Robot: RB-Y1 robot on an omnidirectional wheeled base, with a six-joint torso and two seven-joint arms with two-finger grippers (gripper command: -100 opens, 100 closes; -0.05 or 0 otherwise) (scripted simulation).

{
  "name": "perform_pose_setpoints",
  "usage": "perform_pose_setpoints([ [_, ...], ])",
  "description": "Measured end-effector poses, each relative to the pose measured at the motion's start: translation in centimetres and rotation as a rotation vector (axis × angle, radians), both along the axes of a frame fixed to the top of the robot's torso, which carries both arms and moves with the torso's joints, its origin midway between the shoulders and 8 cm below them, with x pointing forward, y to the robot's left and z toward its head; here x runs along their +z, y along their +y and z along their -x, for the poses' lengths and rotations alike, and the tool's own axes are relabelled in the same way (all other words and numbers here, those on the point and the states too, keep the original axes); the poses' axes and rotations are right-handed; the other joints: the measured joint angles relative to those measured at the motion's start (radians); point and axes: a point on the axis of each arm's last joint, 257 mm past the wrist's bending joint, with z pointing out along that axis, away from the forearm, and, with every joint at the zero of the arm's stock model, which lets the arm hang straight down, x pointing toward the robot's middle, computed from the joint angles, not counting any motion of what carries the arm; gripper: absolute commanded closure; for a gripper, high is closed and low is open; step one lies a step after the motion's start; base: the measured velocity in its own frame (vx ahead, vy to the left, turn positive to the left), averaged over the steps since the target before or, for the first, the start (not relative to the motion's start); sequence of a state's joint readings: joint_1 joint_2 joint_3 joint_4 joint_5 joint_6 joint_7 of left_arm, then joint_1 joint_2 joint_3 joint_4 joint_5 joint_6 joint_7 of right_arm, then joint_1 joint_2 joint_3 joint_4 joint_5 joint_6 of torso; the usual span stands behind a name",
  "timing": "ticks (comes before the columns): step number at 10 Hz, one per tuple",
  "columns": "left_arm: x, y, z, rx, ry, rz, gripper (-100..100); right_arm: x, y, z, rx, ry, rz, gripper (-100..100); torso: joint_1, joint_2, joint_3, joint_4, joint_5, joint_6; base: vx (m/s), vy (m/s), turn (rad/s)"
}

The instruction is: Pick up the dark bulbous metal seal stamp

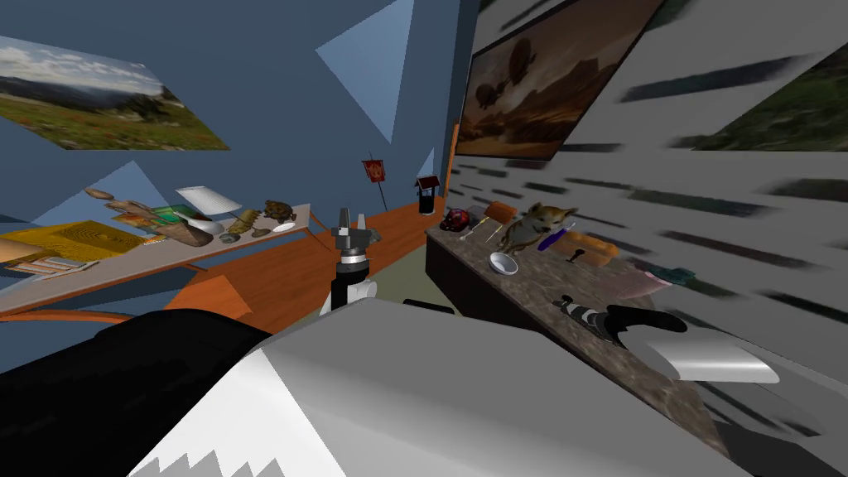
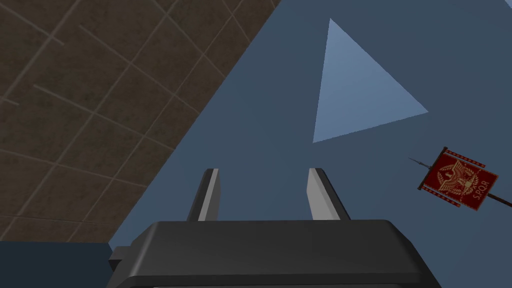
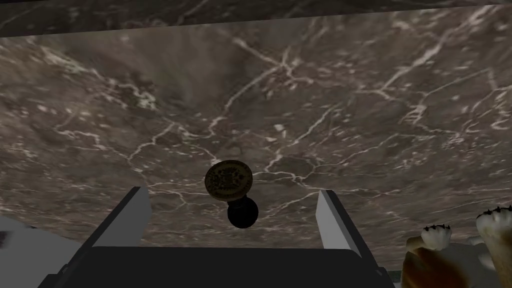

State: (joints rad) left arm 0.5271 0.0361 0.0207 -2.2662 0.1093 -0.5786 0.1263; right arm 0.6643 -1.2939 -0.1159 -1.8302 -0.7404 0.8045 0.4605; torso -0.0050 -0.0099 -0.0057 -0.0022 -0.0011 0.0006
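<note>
The seal stamp point(image 3: 231, 192) lies on its side on the brown marbled counter point(image 3: 300, 100), its round engraved face point(image 3: 228, 180) turned toward my hand and its dark bulb point(image 3: 243, 214) nearer the gripper body. My right gripper point(image 3: 231, 191) is open, low over the counter, with a finger on each side of the stamp and not touching it. In the head view the stamp point(image 1: 572, 257) is a small dark shape just ahead of the right gripper point(image 1: 566, 301). My left gripper point(image 1: 351, 222) is held up in the middle of the room, open point(image 2: 262, 171) and holding nothing.
On the counter point(image 1: 530, 290) stand a dog figure point(image 1: 537, 224), whose paws point(image 3: 450, 245) lie close by my right finger, a white bowl point(image 1: 503, 263), a purple pen point(image 1: 551, 238), an orange object point(image 1: 592, 246) and a red object point(image 1: 455, 219). A long table point(image 1: 124, 273) with several items stands at the left.
</note>
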Motion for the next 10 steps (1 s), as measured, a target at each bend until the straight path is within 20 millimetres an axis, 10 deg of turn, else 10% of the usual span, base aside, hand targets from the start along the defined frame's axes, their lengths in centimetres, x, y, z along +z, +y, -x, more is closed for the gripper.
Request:
perform_pose_setpoints([
  [2, 0.0, 0.0, 0.0, 0.0, 0.0, 0.0, 0, -1.2, -2.1, 3.6, -0.006, 0.106, 0.049, -100, -0.002, -0.003, -0.002, -0.001, -0.001, 0.0, 0.144, -0.096, 0.14],
  [3, 0.0, 0.0, 0.0, 0.0, 0.0, 0.0, 0, -1.3, -2.2, 3.9, -0.006, 0.113, 0.052, 0, 0.002, 0.003, 0.001, 0.0, 0.0, 0.001, 0.016, -0.012, -0.001],
  [4, 0.0, 0.0, 0.0, 0.0, 0.0, 0.0, 0, -1.3, -2.2, 3.8, -0.006, 0.112, 0.052, -100, 0.005, 0.007, 0.004, 0.002, 0.001, 0.001, -0.007, -0.016, 0.108],
  [7, 0.0, 0.0, 0.0, 0.0, 0.0, 0.0, 0, -2.8, -3.0, 5.0, -0.043, 0.108, 0.05, -100, 0.005, 0.013, 0.007, 0.003, 0.001, 0.001, -0.027, -0.03, 0.128],
  [8, 0.0, 0.0, 0.0, 0.0, 0.0, 0.0, 0, -2.8, -3.0, 5.0, -0.045, 0.107, 0.05, 100, 0.005, 0.012, 0.007, 0.003, 0.001, 0.001, 0.0, 0.0, 0.0],
  [10, 0.0, 0.0, 0.0, 0.0, 0.0, 0.0, 0, -2.8, -3.1, 5.0, -0.048, 0.108, 0.051, 100, 0.007, 0.01, 0.005, 0.002, -0.001, -0.001, -0.002, -0.005, -0.015],
])
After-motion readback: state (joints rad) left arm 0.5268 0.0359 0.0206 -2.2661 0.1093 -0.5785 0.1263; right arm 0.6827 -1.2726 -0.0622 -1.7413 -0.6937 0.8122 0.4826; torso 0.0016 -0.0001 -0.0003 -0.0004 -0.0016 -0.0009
